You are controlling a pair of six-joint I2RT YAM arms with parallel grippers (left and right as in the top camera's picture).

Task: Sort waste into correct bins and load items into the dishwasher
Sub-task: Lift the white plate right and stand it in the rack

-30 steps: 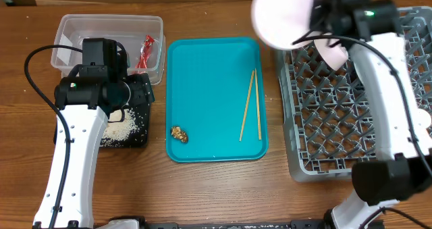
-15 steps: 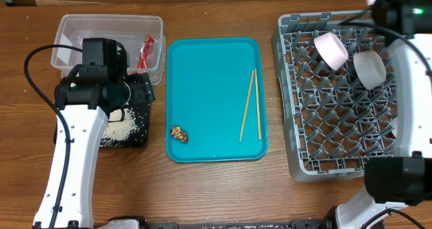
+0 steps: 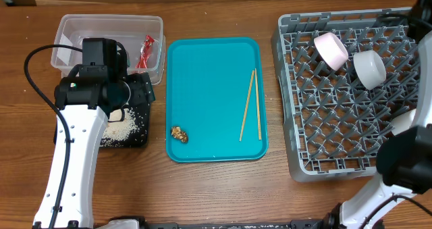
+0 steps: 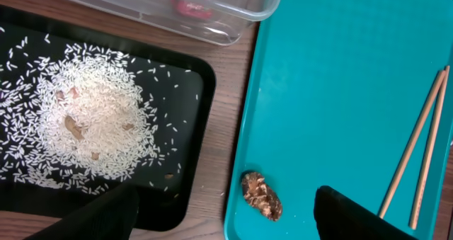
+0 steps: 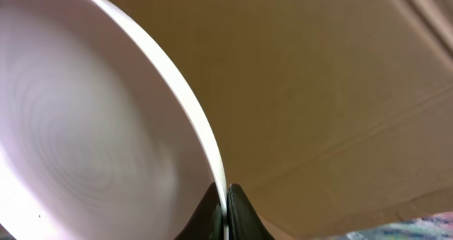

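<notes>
**Overhead view.** The left arm (image 3: 79, 107) hung over the shallow black tray (image 3: 138, 140), which held a patch of loose rice grains (image 3: 125, 126). Just behind the tray stood the clear tub (image 3: 67, 25) with the crumpled red wrapper (image 3: 146, 51) inside. On the teal serving tray (image 3: 209, 73) lay the small brown food lump (image 3: 179, 134) near the front left corner and the wooden chopsticks (image 3: 251, 105) towards the right side, well apart from each other. The grey dish rack (image 3: 337, 128) carried a pinkish bowl (image 3: 331, 48) and a white cup (image 3: 370, 67) in its far rows. The right arm (image 3: 410, 163) rose along the right edge of the wooden surface (image 3: 216, 192) and left the frame at the top right corner.

**Left wrist view.** The left end effector (image 4: 226, 196) was spread wide and empty, with one finger (image 4: 106, 215) above the black tray's near edge and the other above the teal tray. The brown lump lay between them, closer to the tray side.

**Right wrist view.** The right end effector (image 5: 224, 201) was pinched on the rim of the round white plate (image 5: 71, 127), held edge-on and blurred, against a plain brown background.
</notes>
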